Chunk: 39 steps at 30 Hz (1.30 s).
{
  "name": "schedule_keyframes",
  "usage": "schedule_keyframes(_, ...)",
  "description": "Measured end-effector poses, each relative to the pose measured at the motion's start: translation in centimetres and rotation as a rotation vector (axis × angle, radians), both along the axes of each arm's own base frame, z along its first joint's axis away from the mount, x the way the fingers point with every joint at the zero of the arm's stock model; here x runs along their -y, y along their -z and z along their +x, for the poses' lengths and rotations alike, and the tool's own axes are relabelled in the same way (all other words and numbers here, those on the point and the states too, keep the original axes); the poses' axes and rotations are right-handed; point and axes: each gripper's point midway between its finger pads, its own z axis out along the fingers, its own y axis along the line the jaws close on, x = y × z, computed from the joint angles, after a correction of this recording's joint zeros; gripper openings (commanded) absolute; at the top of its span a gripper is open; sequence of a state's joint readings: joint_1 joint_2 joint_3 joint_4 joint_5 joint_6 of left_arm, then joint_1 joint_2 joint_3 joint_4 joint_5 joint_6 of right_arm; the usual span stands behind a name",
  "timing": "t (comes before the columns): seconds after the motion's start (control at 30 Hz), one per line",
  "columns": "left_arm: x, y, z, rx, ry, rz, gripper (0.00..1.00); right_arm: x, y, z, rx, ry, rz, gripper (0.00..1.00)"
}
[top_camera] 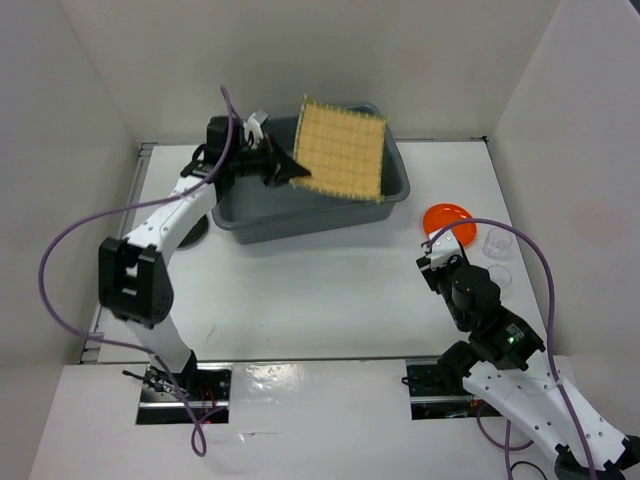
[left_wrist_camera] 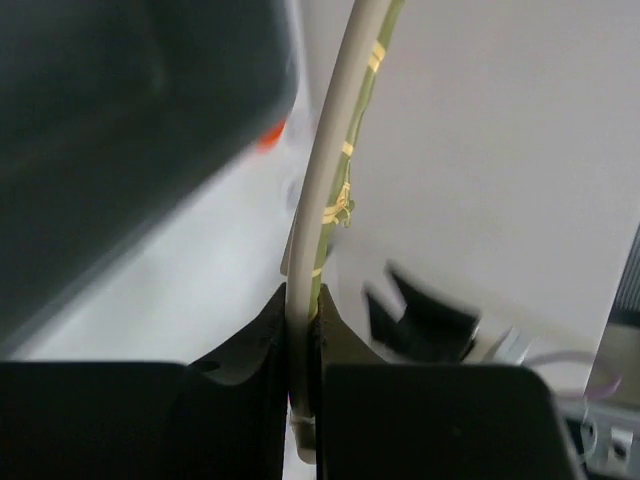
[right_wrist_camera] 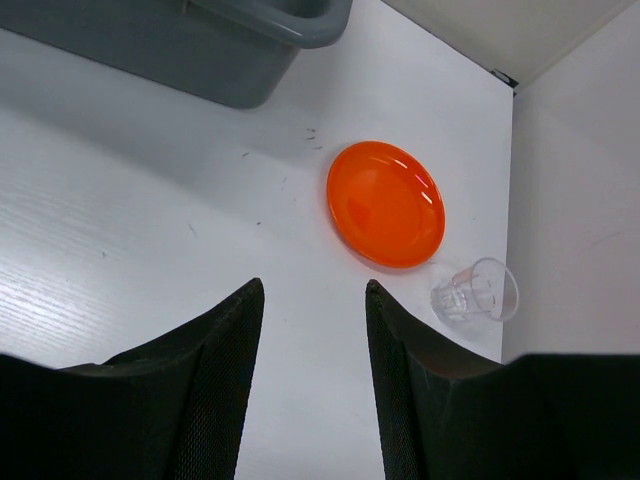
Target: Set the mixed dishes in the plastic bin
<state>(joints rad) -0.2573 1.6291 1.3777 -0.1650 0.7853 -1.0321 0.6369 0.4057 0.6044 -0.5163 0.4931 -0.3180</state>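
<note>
- left gripper [left_wrist_camera: 303,325] clamps the bamboo mat [top_camera: 343,148] by its edge, above the plastic bin [top_camera: 396,187].
- right gripper [right_wrist_camera: 312,340] fingers apart, near the orange plate [right_wrist_camera: 386,204] and glass cup [right_wrist_camera: 476,291].

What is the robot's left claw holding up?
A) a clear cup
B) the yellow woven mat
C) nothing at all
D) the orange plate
B: the left claw pinches the edge of the woven mat over the grey bin, while the orange plate lies on the table.
</note>
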Motion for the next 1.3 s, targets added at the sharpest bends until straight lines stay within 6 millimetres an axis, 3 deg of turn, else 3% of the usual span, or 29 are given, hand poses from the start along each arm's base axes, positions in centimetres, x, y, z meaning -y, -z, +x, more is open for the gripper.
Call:
schedule_keyframes(0.1, 1.2, -2.5, 6.9, 0.066, -0.078, -0.040, 0.00, 0.0, 0.2, 0.0, -0.002, -0.001, -0.002, 0.51)
schedule_keyframes(0.17, 1.4, -3.0, 10.5, 0.091, -0.134, -0.058, 0.00, 0.0, 0.3, 0.0, -0.003, -0.001, -0.003, 0.51)
schedule_keyframes(0.27, 1.5, -1.7, 14.2, 0.067, -0.194, -0.067, 0.00, -0.1, 0.2, 0.0, -0.001, -0.005, 0.000, 0.51)
schedule_keyframes(0.33, 1.3, 0.5, 16.2, 0.029, -0.234, -0.057, 0.00, 0.0, 0.3, 0.0, -0.002, -0.004, -0.002, 0.51)
schedule_keyframes(0.43, 1.2, 5.3, 17.8, -0.065, -0.279, -0.024, 0.00, 0.1, 0.5, 0.0, -0.004, -0.001, -0.004, 0.51)
schedule_keyframes(0.6, 1.8, 13.5, 18.5, -0.227, -0.302, 0.035, 0.00, 0.3, 0.8, 0.1, -0.010, 0.005, -0.014, 0.51)
schedule_keyframes(0.7, 2.5, 16.8, 18.7, -0.307, -0.297, 0.061, 0.16, 0.5, 0.8, 0.1, -0.009, 0.013, -0.014, 0.52)
schedule_keyframes(0.77, 2.9, 17.5, 19.0, -0.321, -0.280, 0.063, 0.26, 0.5, 0.8, 0.1, -0.010, 0.014, -0.015, 0.52)
schedule_keyframes(0.8, 3.1, 17.2, 19.3, -0.305, -0.268, 0.066, 0.40, 0.5, 0.8, 0.1, -0.009, 0.015, -0.016, 0.54)
schedule_keyframes(0.87, 3.3, 16.2, 19.7, -0.276, -0.248, 0.066, 0.53, 0.5, 0.8, 0.1, -0.010, 0.014, -0.016, 0.54)
schedule_keyframes(0.9, 3.5, 15.4, 19.8, -0.260, -0.238, 0.064, 0.75, 0.5, 0.8, 0.1, -0.011, 0.014, -0.017, 0.54)
schedule_keyframes(0.93, 3.6, 14.7, 19.9, -0.239, -0.227, 0.064, 0.89, 0.5, 0.8, 0.1, -0.011, 0.014, -0.017, 0.54)
schedule_keyframes(1.0, 3.8, 13.4, 20.0, -0.208, -0.214, 0.061, 1.00, 0.5, 0.9, 0.2, -0.014, 0.014, -0.019, 0.58)
schedule_keyframes(1.07, 3.7, 12.8, 20.1, -0.194, -0.211, 0.076, 1.00, 0.5, 0.9, 0.2, -0.014, 0.014, -0.020, 0.65)
schedule_keyframes(1.1, 3.6, 12.7, 20.0, -0.193, -0.215, 0.091, 1.00, 0.5, 1.0, 0.2, -0.015, 0.014, -0.020, 0.79)
schedule_keyframes(1.2, 2.8, 11.6, 20.0, -0.175, -0.232, 0.180, 1.00, 0.5, 1.2, 0.2, -0.021, 0.015, -0.023, 0.98)
schedule_keyframes(1.3, 1.9, 7.0, 21.1, -0.053, -0.267, 0.239, 1.00, 0.5, 1.8, 0.3, -0.036, 0.022, -0.033, 0.98)
